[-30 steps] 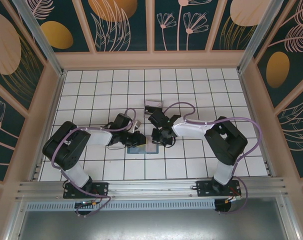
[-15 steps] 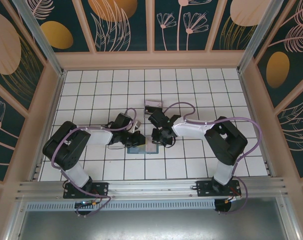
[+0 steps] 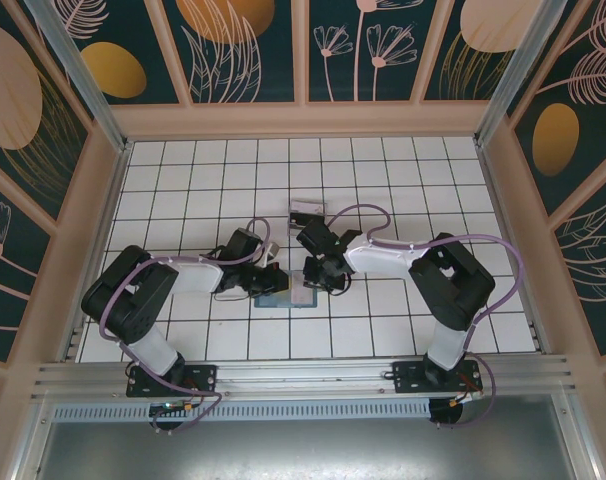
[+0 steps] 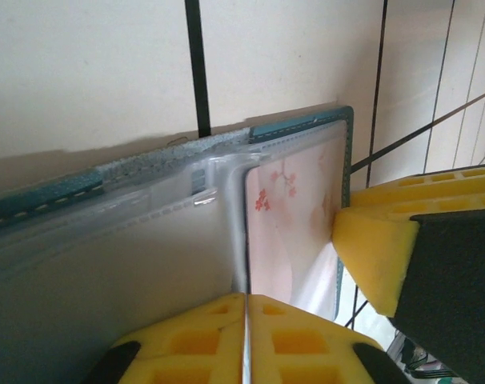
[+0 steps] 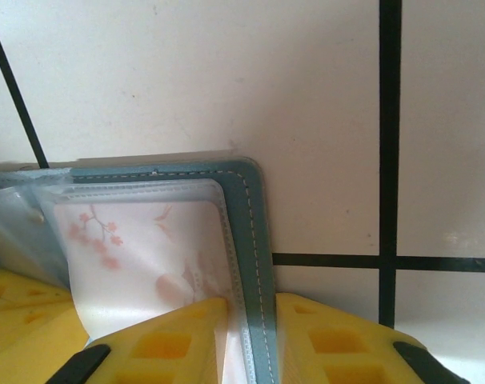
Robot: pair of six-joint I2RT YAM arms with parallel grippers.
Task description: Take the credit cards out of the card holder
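Note:
The teal card holder (image 3: 283, 298) lies open on the tiled floor between both grippers. In the left wrist view its stitched rim (image 4: 298, 126) frames clear sleeves, and a pale credit card (image 4: 286, 216) with pink blossoms sits inside one. My left gripper (image 4: 246, 308) is shut on the thin edge of a clear sleeve. My right gripper (image 5: 254, 320) is shut on the card holder's teal border (image 5: 254, 232), right beside the blossom credit card (image 5: 138, 248). From above, the left gripper (image 3: 273, 281) and right gripper (image 3: 317, 279) meet over the holder.
A small clear box (image 3: 305, 212) stands one tile beyond the grippers. The right gripper's yellow finger (image 4: 378, 240) crowds the holder's corner in the left wrist view. Wooden walls ring the floor (image 3: 433, 190), with open tiles on all sides.
The left arm's elbow has swung slightly outward and its gripper has nudged to the left. The right arm and the holder stay where they were.

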